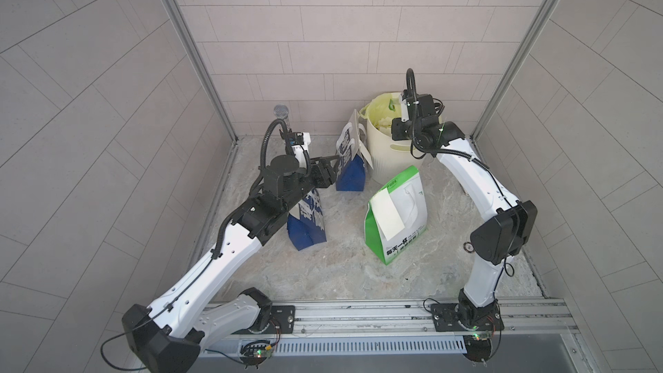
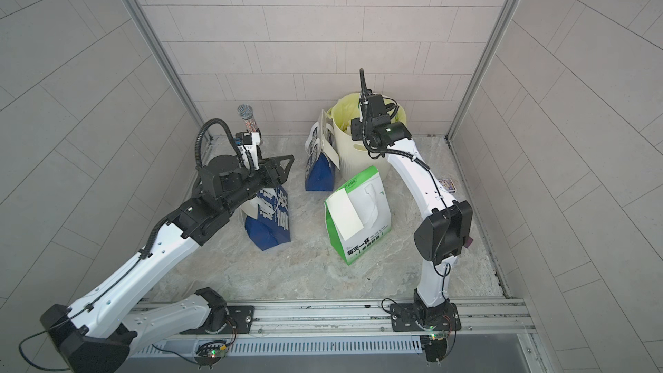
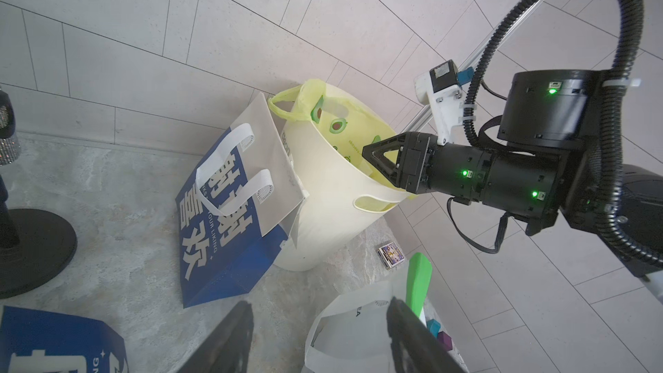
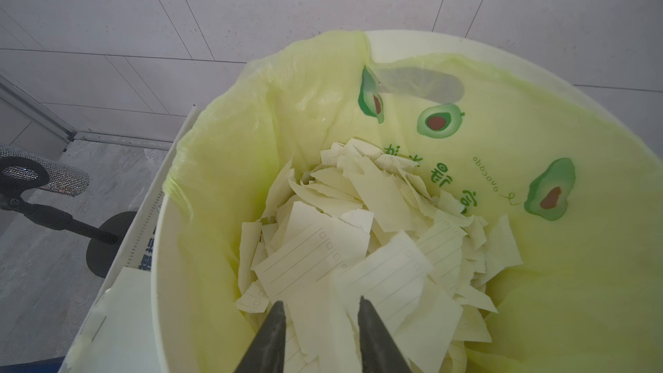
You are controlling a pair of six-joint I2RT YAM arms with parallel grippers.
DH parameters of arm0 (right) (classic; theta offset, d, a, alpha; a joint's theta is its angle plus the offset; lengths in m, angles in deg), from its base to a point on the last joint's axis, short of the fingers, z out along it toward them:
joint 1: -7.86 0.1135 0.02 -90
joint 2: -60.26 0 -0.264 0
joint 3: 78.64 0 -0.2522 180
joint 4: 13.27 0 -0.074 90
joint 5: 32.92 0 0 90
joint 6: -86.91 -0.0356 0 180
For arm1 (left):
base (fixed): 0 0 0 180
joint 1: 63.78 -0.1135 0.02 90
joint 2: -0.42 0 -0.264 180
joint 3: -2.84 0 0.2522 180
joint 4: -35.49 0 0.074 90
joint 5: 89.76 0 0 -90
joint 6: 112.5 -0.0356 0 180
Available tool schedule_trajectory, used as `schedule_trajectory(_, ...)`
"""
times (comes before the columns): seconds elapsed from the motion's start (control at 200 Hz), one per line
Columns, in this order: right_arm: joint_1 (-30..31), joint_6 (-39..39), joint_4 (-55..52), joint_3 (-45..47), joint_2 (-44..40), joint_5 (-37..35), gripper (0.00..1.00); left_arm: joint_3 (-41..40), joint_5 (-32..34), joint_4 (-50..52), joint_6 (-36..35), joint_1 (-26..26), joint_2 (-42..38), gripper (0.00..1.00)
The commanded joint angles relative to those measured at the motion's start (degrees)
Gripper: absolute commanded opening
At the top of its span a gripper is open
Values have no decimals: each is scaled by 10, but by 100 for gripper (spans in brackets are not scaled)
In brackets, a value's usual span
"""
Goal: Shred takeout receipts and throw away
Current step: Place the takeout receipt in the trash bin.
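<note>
Over the bin (image 4: 156, 281), your right gripper (image 4: 320, 301) hangs with its jaws a little apart and nothing pinched between them; this looks like the drop-off step. Below it, torn receipt pieces (image 4: 312, 249), pale and lined, heap inside the yellow liner (image 4: 222, 174). One whole receipt (image 1: 385, 217), a plain white slip, lies on the green-and-white bag (image 1: 403, 249); you likely fetch it next. Your left gripper (image 3: 320, 303) stands wide and empty.

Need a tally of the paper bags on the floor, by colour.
Blue bags: 2
Green-and-white bags: 1
Total: 3
</note>
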State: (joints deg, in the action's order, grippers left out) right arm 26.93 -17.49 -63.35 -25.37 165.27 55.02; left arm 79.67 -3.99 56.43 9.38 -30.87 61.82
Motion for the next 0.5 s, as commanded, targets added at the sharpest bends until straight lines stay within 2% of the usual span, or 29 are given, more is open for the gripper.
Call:
schedule_trajectory(0.0, -1, 23, -17, -18, -26, -9, 39, 10, 6, -14, -16, 1, -1, 65)
schedule_trajectory(0.12, -1, 35, -34, -17, -55, 5, 45, 10, -12, -16, -21, 1, 6, 65)
schedule_trajectory(0.245, -1, 41, -72, 7, -114, 75, 45, 7, -46, -17, -38, 1, 20, 65)
schedule_trajectory(0.345, 0, 50, -87, 88, -189, 160, 45, 7, -90, -2, -75, 4, 32, 65)
schedule_trajectory(0.49, 3, 60, -106, 217, -314, 250, 45, 16, -138, 58, -183, 34, 42, 66)
